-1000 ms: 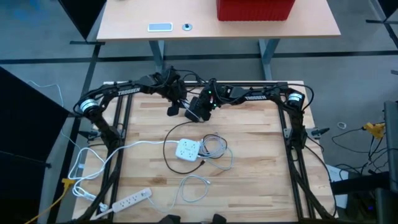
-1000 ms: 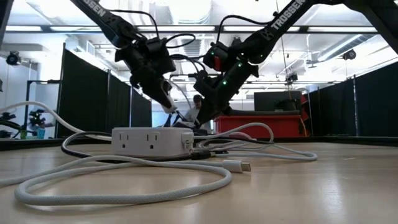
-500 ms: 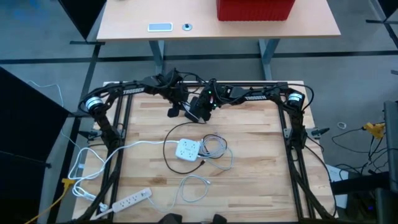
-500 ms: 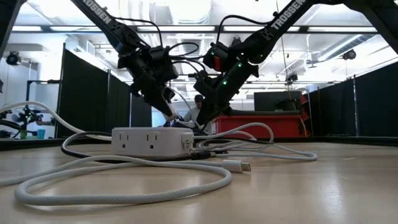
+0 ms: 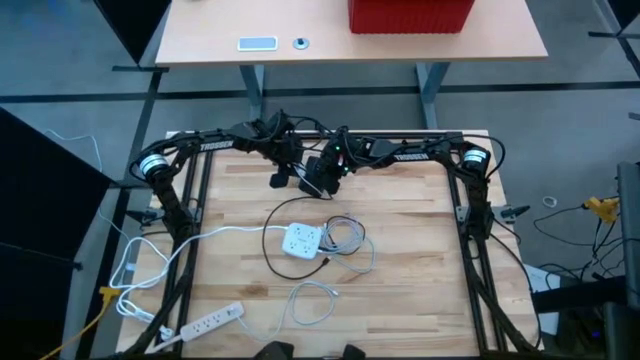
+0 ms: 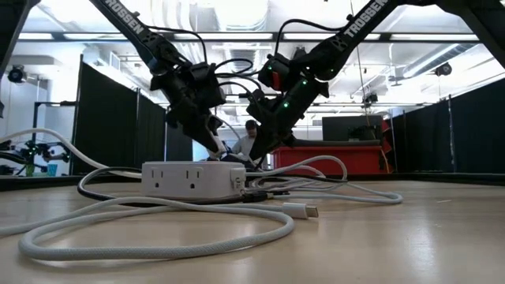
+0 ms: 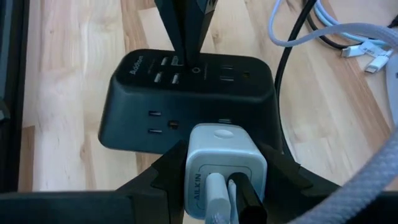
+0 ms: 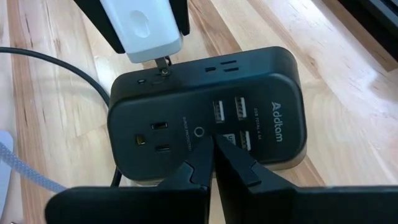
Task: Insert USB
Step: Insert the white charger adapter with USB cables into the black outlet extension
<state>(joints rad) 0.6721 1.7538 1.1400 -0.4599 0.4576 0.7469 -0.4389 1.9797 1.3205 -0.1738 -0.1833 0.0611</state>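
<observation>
A black power cube (image 7: 186, 102) with USB ports on its top face lies on the wooden table near its far edge. My left gripper (image 7: 225, 171), also seen in the high view (image 5: 279, 178), is shut on a white charger (image 7: 225, 158) with cables plugged into its back. The charger's prongs (image 8: 163, 64) stand at an outlet on the cube's side; whether they are in, I cannot tell. My right gripper (image 8: 214, 146), in the high view (image 5: 313, 186), is shut and stands on the cube (image 8: 205, 124). My left gripper pinches the white charger by its two opposite sides (image 7: 194, 163) between its two fingers, lifted clear of the table. The fingers slant down toward the cube's side, and the cables (image 7: 217, 196) run back between them. My right gripper presses its shut fingertips (image 8: 202, 163) down on the cube's top face (image 8: 200, 132), beside the USB ports. It comes slanting from above, and the cube lies flat on the table.
A white outlet cube (image 5: 302, 240) with looped white and black cables (image 5: 345, 238) lies mid-table. A long white power strip (image 5: 212, 321) lies at the near left. A loose white USB plug (image 6: 304, 210) rests nearby. A desk with a red bin (image 5: 410, 14) stands beyond.
My left gripper has carried the white charger slightly down and toward the black cube and my right gripper. My right gripper has stayed on the cube.
</observation>
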